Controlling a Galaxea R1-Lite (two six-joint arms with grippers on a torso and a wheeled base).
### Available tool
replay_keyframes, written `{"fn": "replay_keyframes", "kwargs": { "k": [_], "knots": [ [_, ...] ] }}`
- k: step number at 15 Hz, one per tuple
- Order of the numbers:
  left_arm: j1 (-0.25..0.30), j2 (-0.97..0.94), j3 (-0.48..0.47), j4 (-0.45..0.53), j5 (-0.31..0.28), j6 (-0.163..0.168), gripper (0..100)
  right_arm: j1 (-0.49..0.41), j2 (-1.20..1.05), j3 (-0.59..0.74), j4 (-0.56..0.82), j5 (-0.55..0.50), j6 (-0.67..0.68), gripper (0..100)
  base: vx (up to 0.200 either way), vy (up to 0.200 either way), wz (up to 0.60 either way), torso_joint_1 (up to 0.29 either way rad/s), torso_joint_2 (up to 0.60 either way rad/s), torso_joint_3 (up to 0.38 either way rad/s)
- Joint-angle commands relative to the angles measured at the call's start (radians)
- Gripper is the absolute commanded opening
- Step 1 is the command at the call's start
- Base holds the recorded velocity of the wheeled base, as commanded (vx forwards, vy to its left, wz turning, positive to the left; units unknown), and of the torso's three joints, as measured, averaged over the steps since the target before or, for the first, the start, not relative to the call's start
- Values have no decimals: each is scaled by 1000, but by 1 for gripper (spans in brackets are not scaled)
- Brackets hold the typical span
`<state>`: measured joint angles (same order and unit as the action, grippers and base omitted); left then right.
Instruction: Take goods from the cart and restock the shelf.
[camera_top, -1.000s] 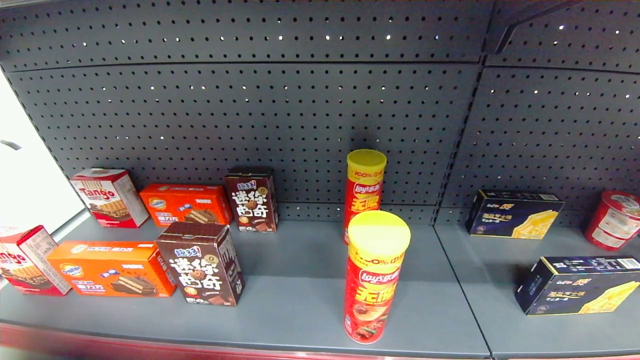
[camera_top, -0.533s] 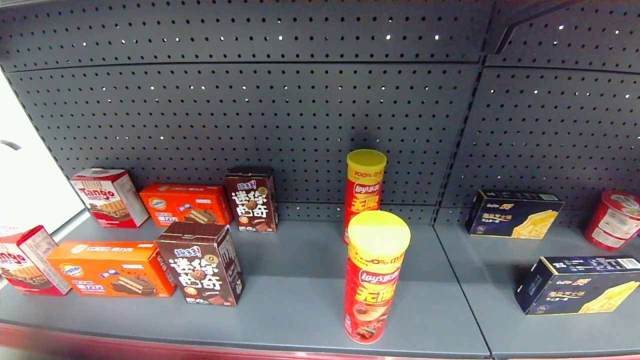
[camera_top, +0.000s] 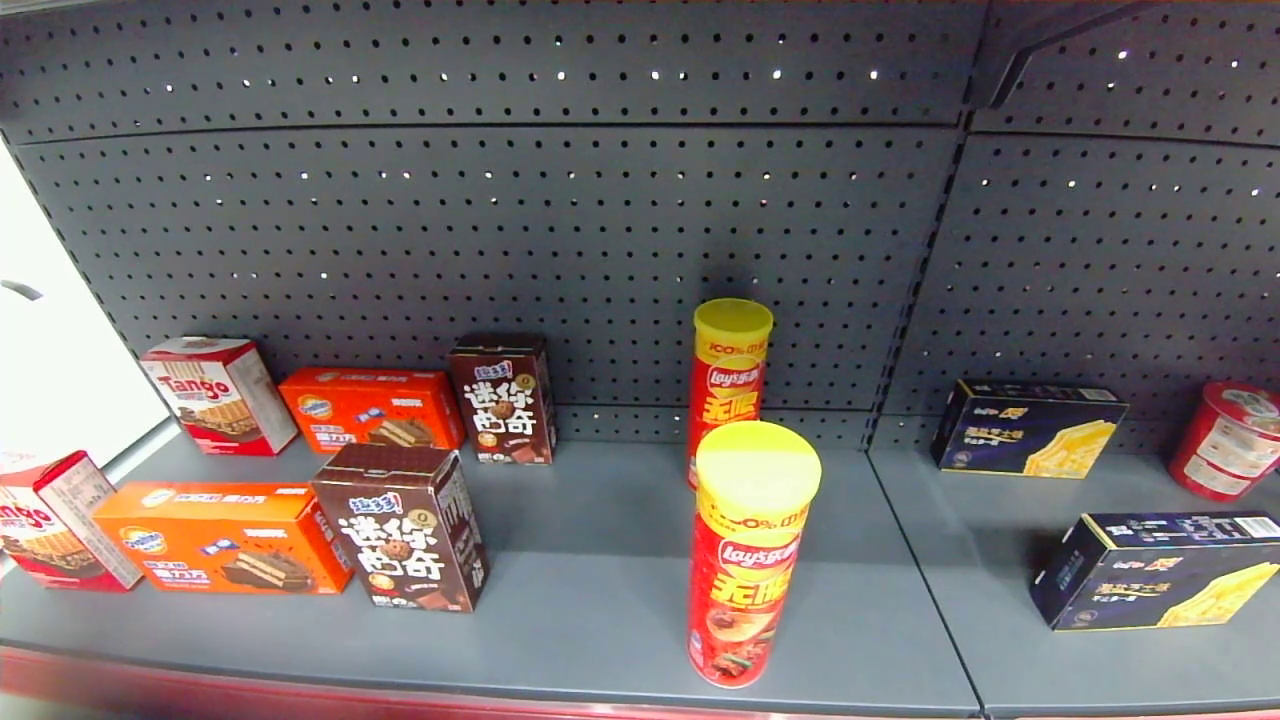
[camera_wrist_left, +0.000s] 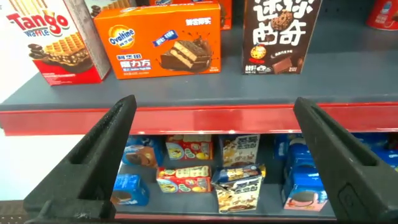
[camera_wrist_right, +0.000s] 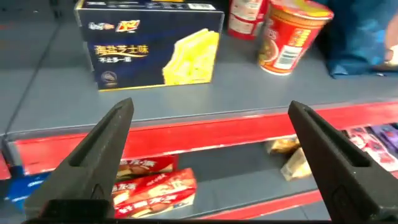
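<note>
Two sets of fingers stand spread wide with nothing between them. The left gripper (camera_wrist_left: 211, 109) and the right gripper (camera_wrist_right: 210, 106) both hang just in front of the dark grey metal shelf (camera_top: 600, 600), about level with its red front lip (camera_wrist_left: 199, 118). Straight beyond the gap in the left fingers sit an orange rectangular cardboard snack box (camera_wrist_left: 158, 37) and a dark brown cardboard cookie carton (camera_wrist_left: 280, 34). A red-and-white cardboard wafer box (camera_wrist_left: 56, 40) stands off to one side of them. Beyond the right fingers lies a navy-and-yellow flat cardboard box (camera_wrist_right: 149, 53), with a red paper noodle cup (camera_wrist_right: 289, 40) farther back. Between the two groups stands a tall red chip canister with a yellow lid (camera_top: 750, 560), its twin behind it. With both grippers empty, the step in hand looks like fetching the next item from the cart. Done well, that means drawing each arm straight back, clear of the lip, before turning, so no front-row carton gets clipped. The fingers should be left spread for the pick, closed across a package's narrower faces, and the item set on bare shelf behind its own kind.
</note>
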<state>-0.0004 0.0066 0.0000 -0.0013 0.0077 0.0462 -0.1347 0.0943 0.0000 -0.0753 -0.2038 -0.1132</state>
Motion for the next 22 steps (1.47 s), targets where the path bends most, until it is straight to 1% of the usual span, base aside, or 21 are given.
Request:
{"fn": "replay_keyframes", "kwargs": {
  "k": [1, 3, 4, 6, 7, 8, 15, 16, 20, 22],
  "knots": [
    [0, 0, 0, 0, -2, -2, 100, 1, 4, 0, 3, 6, -2, 100, 0, 0, 0, 0, 0, 0],
    [0, 0, 0, 0, -5, -3, 100, 55, 2, 0, 5, 172, 7, 100, 0, 0, 0, 0, 0, 0],
    [0, 0, 0, 0, -14, -2, 100, 96, -8, 0, 6, 228, 24, 100, 0, 0, 0, 0, 0, 0],
    [-1, 0, 0, 0, -23, 0, 100, 144, -48, 0, 23, 264, 61, 100, 0, 0, 0, 0, 0, 0],
    [-1, 0, 0, 0, -25, 0, 100, 144, -76, -2, 78, 271, 95, 100, 0, 0, 0, 0, 0, 0],
    [-1, 0, 0, 0, -25, 0, 100, 144, -74, -3, 86, 270, 107, 100, 0, 0, 0, 0, 0, 0],
    [-1, 0, 0, 0, -28, 0, 100, 135, -90, 0, 78, 267, 112, 100, 0, 0, 0, 0, 0, 0],
    [0, 0, 0, 0, -25, -3, 100, 135, -91, 0, 77, 267, 112, 100, -200, 0, 0, 2, 2, 2],
    [-1, 0, 0, 0, -28, -2, 100, 135, -90, 0, 77, 267, 112, 100, 0, 0, 0, 0, 0, 0],
    [0, 0, 0, 0, -26, -2, 100, 135, -90, 0, 77, 267, 112, 100, 0, 0, -600, 12, 0, 2]
  ]
}}
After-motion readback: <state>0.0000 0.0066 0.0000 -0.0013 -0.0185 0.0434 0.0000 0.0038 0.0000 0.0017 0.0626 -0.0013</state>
